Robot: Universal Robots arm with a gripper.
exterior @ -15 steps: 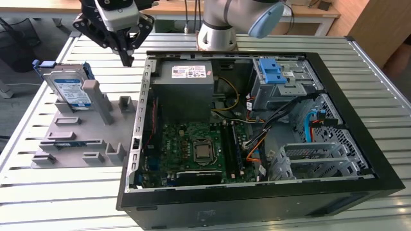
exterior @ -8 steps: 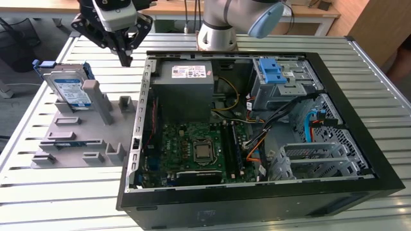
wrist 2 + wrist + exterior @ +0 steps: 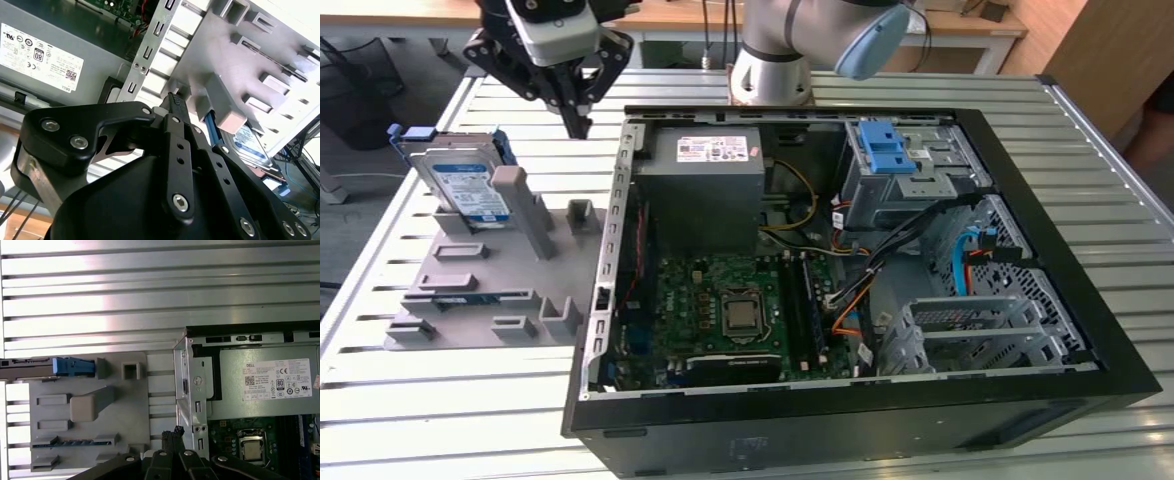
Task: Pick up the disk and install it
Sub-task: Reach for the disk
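At the exterior view's left, the disk (image 3: 460, 182) is seen propped on edge in the grey fixture block (image 3: 507, 262), which is set on the slatted bench (image 3: 454, 400). Near the block's far corner, the gripper (image 3: 575, 124) is poised above the bench, apart from the disk, its fingers (image 3: 177, 135) drawn together on nothing. Further right, the open computer case (image 3: 854, 410) is laid flat, a metal drive cage (image 3: 907, 188) fitted inside.
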